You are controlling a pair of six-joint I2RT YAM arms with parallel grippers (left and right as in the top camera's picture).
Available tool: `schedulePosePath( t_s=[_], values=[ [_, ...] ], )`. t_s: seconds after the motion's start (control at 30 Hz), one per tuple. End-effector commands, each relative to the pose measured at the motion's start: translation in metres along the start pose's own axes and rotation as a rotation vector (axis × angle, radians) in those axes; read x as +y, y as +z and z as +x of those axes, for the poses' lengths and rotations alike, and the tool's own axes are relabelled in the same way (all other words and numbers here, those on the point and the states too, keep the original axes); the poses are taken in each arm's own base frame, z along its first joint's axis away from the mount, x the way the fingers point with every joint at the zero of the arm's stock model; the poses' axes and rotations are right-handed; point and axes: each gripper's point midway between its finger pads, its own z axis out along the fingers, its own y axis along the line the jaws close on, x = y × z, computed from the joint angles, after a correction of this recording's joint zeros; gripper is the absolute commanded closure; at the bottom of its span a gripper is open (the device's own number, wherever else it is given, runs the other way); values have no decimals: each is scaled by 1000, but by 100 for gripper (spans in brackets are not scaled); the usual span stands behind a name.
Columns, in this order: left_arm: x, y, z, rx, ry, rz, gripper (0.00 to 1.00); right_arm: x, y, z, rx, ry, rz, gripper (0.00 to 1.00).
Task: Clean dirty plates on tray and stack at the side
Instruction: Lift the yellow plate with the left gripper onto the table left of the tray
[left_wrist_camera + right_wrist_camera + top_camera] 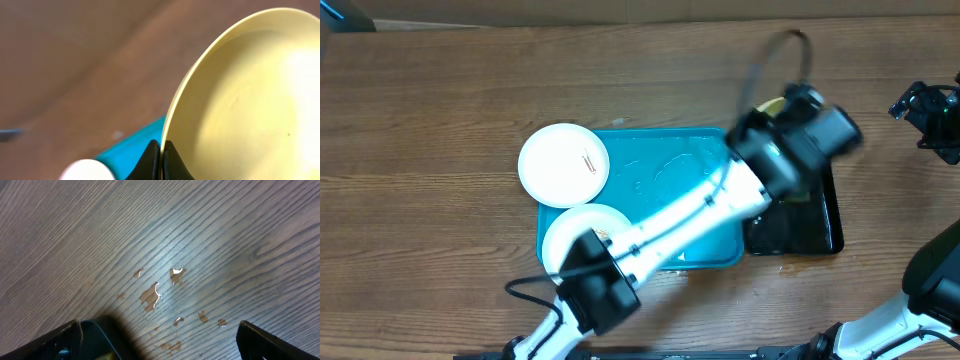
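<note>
My left gripper is shut on the rim of the pale yellow-green plate, which it holds tilted. In the overhead view the left gripper reaches over the black tray, and only slivers of the yellow-green plate show beneath it. One white plate lies at the far left corner of the turquoise tray, overlapping its rim. A second white plate lies in the tray's near left part, partly under my left arm. My right gripper is open and empty above bare table, and it also shows at the far right of the overhead view.
A narrow black tray sits right of the turquoise tray; its corner shows in the right wrist view. Water droplets lie on the wooden table under the right gripper. My left arm crosses the turquoise tray diagonally.
</note>
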Motion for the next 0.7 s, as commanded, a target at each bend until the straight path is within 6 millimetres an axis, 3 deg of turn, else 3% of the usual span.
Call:
schedulePosePath(
  t_s=[0.0, 0.1, 0.2, 0.3, 0.53, 0.67],
  values=[
    [-5, 18, 6, 110, -130, 296, 96, 3, -9, -6, -29, -3, -11, 0],
    [38, 47, 17, 193, -243, 349, 96, 3, -9, -6, -29, -3, -11, 0],
    [96, 76, 35, 272, -386, 342, 96, 3, -9, -6, -29, -2, -11, 0],
    [164, 100, 65, 353, -523, 314, 96, 3, -9, -6, -29, -3, -11, 0],
    [316, 118, 171, 537, -910, 223, 96, 3, -9, -6, -29, -2, -11, 0],
    [382, 112, 233, 594, -1073, 127, 96, 3, -9, -6, -29, -2, -11, 0]
  ],
)
